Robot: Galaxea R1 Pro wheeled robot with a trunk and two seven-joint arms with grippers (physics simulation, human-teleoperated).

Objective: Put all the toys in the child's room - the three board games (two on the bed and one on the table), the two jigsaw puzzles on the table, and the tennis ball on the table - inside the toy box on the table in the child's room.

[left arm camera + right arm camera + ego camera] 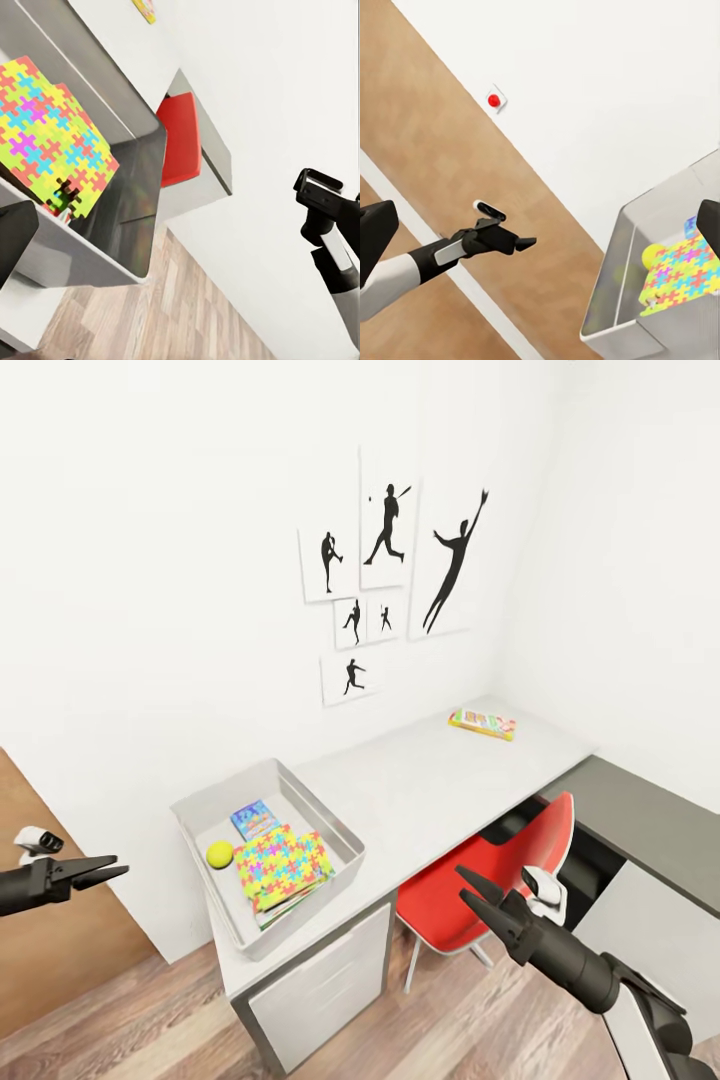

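White-walled corner, silhouette pictures [385,575] upper centre, plank floor [180,1015] below. Grey table [440,785] mid-frame; toy box [266,852] at its left end holds puzzle [282,865], tennis ball [220,853], blue game [254,820]; other contents half hidden. One game [482,722] far right on table. Red chair [490,885] partly tucked under. Left gripper [108,870] nearly closed, empty; right gripper [475,890] spread, empty.

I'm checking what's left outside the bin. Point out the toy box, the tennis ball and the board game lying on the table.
toy box [200,807]: head view, far rim.
tennis ball [220,853]: head view, ball's middle, inside the box.
board game [482,722]: head view, lid's middle, far end of the table.
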